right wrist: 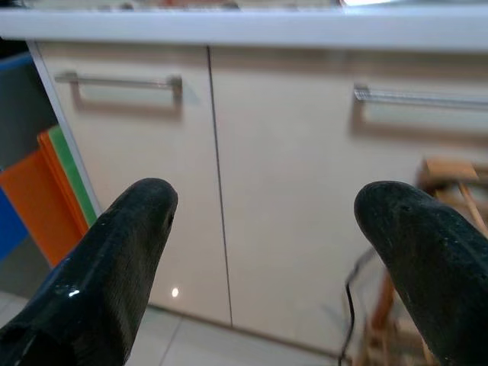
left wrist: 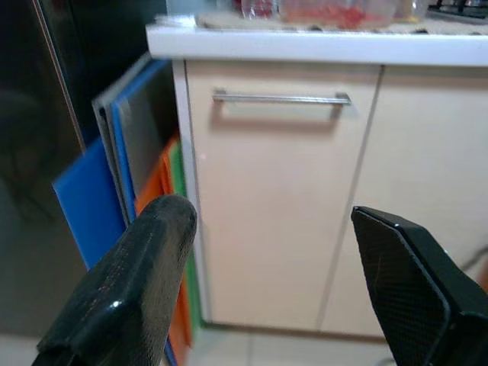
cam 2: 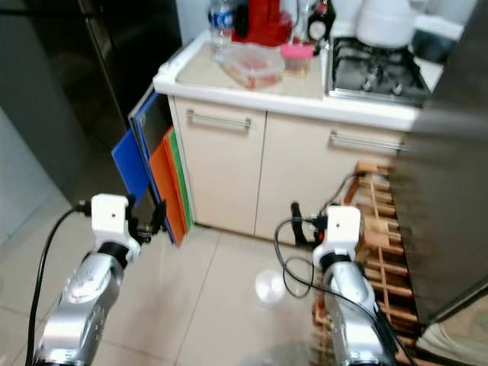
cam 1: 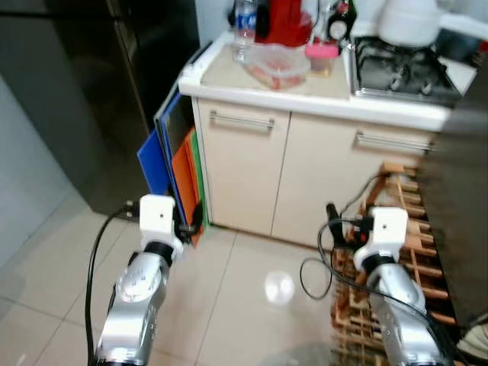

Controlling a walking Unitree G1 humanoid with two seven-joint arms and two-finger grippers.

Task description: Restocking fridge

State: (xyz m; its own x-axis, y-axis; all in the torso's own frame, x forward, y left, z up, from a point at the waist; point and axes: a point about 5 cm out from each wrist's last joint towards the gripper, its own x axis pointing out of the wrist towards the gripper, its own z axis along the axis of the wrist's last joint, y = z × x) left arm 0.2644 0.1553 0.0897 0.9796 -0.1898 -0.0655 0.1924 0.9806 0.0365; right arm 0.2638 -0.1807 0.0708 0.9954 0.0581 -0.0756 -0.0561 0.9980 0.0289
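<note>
A dark fridge (cam 1: 114,84) stands at the left, its door closed. To its right, on the cream counter (cam 1: 229,76), are a water bottle (cam 1: 244,27), a clear tub of red food (cam 1: 276,65), a pink-lidded jar (cam 1: 322,55) and a red item (cam 1: 288,19). Both arms are held low before the cabinet doors. My left gripper (left wrist: 267,221) is open and holds nothing; it faces the left door's handle (left wrist: 280,98). My right gripper (right wrist: 271,200) is also open and holds nothing, facing the seam between the two doors.
Blue, orange and green boards (cam 1: 171,164) lean between the fridge and the cabinet. A gas hob (cam 1: 400,69) and a white pot (cam 1: 412,19) sit on the counter's right. A wooden rack (cam 1: 400,229) with cables stands at the right, beside a dark panel (cam 1: 457,213). Pale tiled floor (cam 1: 236,297) lies ahead.
</note>
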